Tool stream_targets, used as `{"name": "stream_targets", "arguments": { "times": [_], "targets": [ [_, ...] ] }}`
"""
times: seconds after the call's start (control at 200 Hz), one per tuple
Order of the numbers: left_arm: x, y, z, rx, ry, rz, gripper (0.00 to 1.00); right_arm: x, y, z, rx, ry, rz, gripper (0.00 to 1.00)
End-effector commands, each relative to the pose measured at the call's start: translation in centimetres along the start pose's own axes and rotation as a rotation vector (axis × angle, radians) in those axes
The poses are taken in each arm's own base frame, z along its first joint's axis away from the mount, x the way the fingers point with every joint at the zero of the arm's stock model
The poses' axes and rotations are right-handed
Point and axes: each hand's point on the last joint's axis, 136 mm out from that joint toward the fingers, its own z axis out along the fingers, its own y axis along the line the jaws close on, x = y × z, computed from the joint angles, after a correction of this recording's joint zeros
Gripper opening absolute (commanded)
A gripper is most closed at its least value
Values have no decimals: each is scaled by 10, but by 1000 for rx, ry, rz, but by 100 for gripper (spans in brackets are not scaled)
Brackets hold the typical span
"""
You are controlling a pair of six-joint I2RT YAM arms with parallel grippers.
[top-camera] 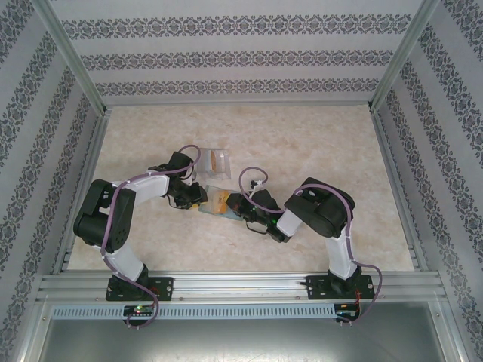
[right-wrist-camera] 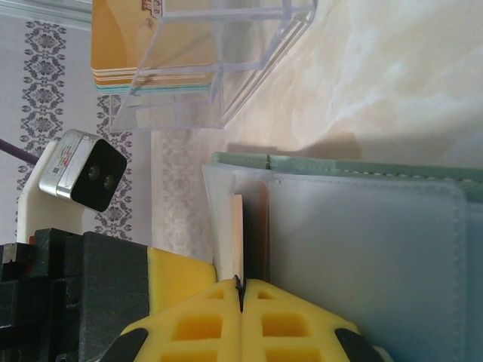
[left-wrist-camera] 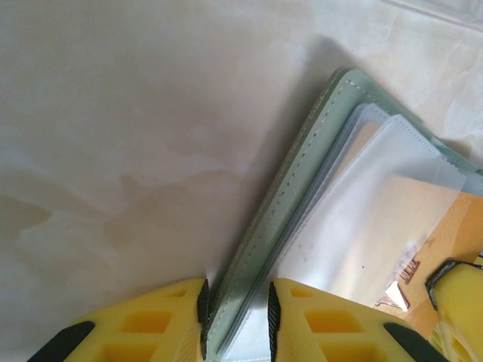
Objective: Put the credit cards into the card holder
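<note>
The sage-green card holder (top-camera: 213,200) lies open mid-table between my two grippers, its clear sleeves fanned out. My left gripper (left-wrist-camera: 238,317) is shut on the stitched green cover edge (left-wrist-camera: 302,173), one pad on each side. My right gripper (right-wrist-camera: 241,290) is shut on a thin credit card (right-wrist-camera: 238,234), seen edge-on and standing partly in a clear sleeve (right-wrist-camera: 362,256) of the holder. An orange card (left-wrist-camera: 423,226) shows through a sleeve in the left wrist view. More credit cards (right-wrist-camera: 128,45) are stacked in a clear box.
The clear plastic box (top-camera: 213,161) with the card stack stands just behind the holder. Patterned walls and metal rails enclose the table (top-camera: 317,151). The left arm's wrist camera (right-wrist-camera: 83,173) sits close beside my right gripper.
</note>
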Motion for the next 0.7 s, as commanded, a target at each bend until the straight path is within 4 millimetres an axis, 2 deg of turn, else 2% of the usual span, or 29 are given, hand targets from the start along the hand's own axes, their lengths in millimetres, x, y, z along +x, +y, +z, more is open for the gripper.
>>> {"name": "stream_targets", "arguments": {
  "times": [0.0,0.36,0.694],
  "targets": [
    [19,-13,19,85,83,5,29,1,-9,4,26,-26,-20,0],
    [19,-9,18,64,84,7,29,-12,-10,2,30,-77,-22,0],
    [20,-10,18,67,96,2,29,-13,-5,3,24,-120,-43,0]
  ]
}}
